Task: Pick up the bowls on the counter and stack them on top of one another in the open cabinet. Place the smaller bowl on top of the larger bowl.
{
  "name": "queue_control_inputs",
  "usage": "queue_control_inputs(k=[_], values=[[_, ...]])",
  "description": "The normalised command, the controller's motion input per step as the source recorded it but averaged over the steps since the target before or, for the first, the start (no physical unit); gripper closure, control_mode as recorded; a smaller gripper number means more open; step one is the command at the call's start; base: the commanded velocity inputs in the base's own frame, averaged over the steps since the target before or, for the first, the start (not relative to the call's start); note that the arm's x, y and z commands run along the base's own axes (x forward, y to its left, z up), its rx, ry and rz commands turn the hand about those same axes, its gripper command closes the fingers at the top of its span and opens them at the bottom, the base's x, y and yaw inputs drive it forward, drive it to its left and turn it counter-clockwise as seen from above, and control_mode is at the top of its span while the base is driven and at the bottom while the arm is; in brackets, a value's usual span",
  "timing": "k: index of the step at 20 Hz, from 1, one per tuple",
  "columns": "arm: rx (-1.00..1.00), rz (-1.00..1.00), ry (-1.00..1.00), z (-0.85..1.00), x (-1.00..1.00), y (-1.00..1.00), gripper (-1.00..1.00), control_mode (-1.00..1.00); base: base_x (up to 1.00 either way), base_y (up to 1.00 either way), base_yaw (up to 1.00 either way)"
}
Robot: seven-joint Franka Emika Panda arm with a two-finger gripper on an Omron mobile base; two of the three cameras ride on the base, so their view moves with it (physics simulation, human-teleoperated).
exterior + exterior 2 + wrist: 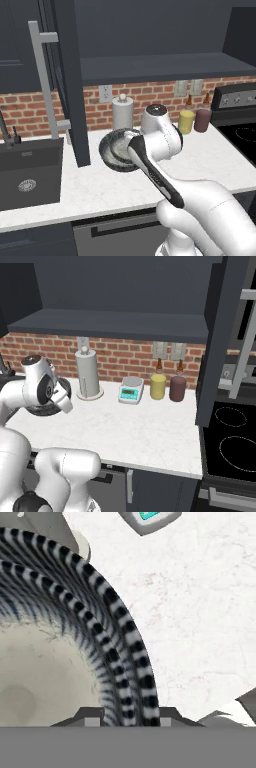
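Note:
Two nested dark bowls [116, 150] with a pale speckled inside are tilted, their opening turned toward the left base view, just over the white counter [100, 187]. My gripper [132, 144] is shut on their right rim. In the hand view the striped rim of the bowls [75, 612] runs between my gripper's [125, 717] two tips. From the right, the bowls show as a dark edge under the hand, beside the gripper [62, 400]. The smaller one is inside the larger one. The open cabinet's shelf [160, 67] hangs above, seen from above.
The cabinet door [70, 85] with its grey bar handle [44, 75] hangs just left of the bowls. A paper-towel holder [122, 112], a kitchen scale [131, 390], a yellow bottle [186, 121] and a maroon bottle [203, 120] line the brick wall. Black sink [30, 172] at left, stove [240, 132] at right.

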Motion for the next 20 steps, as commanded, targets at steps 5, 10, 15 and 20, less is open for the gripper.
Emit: queue_control_inputs(k=[5,10,15,20], values=[[0.04,0.0,-0.23,1.0,-0.6,-0.47,1.0,-1.0,0.0,0.0,0.0],[0.0,0.0,-0.18,1.0,-0.39,-0.25,1.0,-1.0,0.0,0.0,0.0],[0.0,0.0,-0.2,1.0,-0.09,-0.26,1.0,-1.0,0.0,0.0,0.0],[-0.01,0.0,-0.15,1.0,0.0,-0.24,1.0,-1.0,0.0,0.0,0.0]])
